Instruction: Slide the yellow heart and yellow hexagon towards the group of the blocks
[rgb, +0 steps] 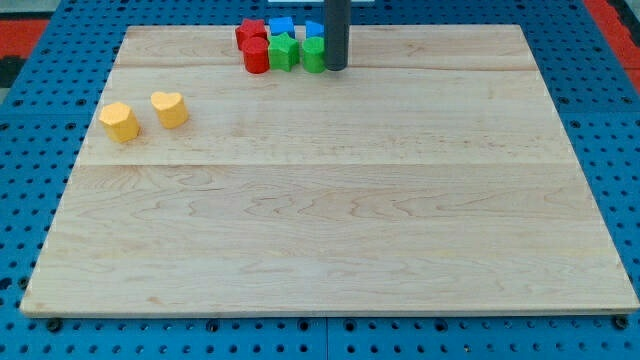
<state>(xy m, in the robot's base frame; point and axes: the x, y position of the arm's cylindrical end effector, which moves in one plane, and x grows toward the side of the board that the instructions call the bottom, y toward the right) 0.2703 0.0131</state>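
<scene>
A yellow hexagon and a yellow heart lie side by side at the view's left, a small gap between them. A group of blocks sits at the view's top centre: a red block, a red cylinder, a green star, a green block, a blue block and another blue block partly hidden by the rod. My tip stands at the right edge of that group, touching or nearly touching the green block, far from the yellow blocks.
The blocks lie on a light wooden board set on a blue perforated table. A red area shows at the view's top right corner.
</scene>
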